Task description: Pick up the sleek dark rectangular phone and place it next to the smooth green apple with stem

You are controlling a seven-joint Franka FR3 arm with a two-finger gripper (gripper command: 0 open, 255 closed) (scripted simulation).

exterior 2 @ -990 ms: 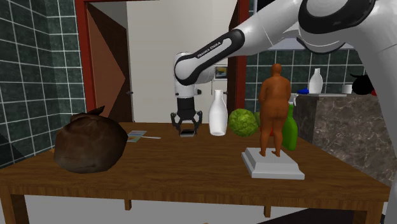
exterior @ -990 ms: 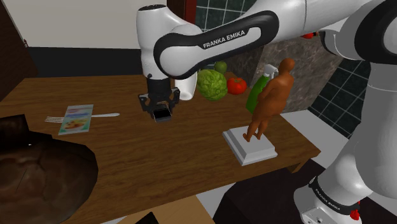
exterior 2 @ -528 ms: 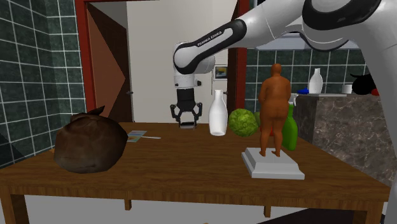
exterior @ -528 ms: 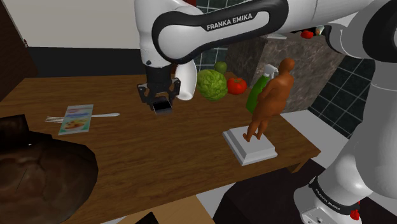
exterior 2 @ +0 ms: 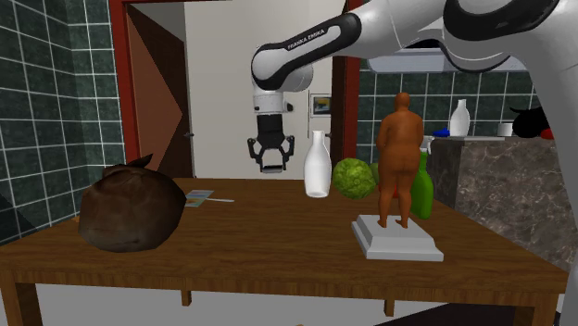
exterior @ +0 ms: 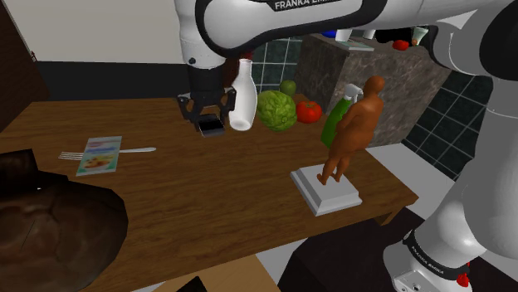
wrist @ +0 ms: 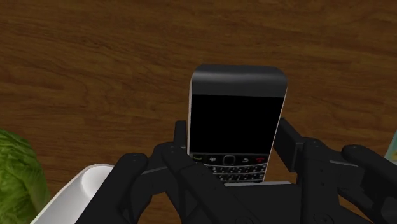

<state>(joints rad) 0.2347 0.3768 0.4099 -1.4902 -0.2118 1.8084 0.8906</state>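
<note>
A dark rectangular phone (wrist: 236, 118) with a black screen and a small keypad is clasped between my black fingers (wrist: 289, 143). My gripper (exterior: 209, 126) is shut on the phone (exterior: 212, 129) and holds it well above the wooden table (exterior: 216, 191), just left of a white vase (exterior: 241, 98) in the shoulder view. The small green apple (exterior: 288, 86) sits at the table's far edge, behind a green cabbage (exterior: 276, 110). In the second exterior view the gripper (exterior 2: 270, 167) hangs with the phone (exterior 2: 270, 169) left of the vase (exterior 2: 317, 167).
A red tomato (exterior: 309, 110), a green bottle (exterior: 334, 123) and a brown statue (exterior: 353, 133) on a white base (exterior: 326, 189) stand to the shoulder view's right. A booklet (exterior: 100, 154), a fork (exterior: 133, 151) and a brown bag (exterior: 50, 224) lie at its left.
My gripper has risen with the phone in it, ending beside the white vase.
</note>
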